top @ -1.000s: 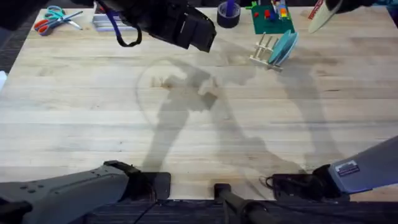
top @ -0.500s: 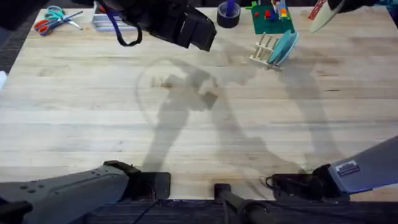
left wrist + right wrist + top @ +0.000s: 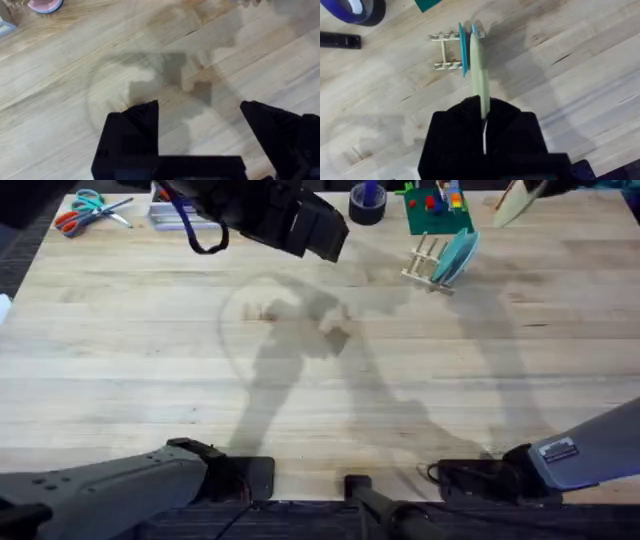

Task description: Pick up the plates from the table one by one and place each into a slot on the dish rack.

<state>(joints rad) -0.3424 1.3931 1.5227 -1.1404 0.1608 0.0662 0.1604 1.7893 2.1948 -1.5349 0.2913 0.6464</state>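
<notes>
Cream plate (image 3: 479,75) held edge-on in right hand (image 3: 484,120), above dish rack (image 3: 451,51).

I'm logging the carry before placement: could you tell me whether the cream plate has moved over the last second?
Yes. The cream plate, clamped in the right gripper, has edged up toward the table's far edge, judged against the green toy board.

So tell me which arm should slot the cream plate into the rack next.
Right. Its gripper already grips the cream plate edge-on above the dish rack, beside the blue plate. The left gripper hangs open over bare table.
</notes>
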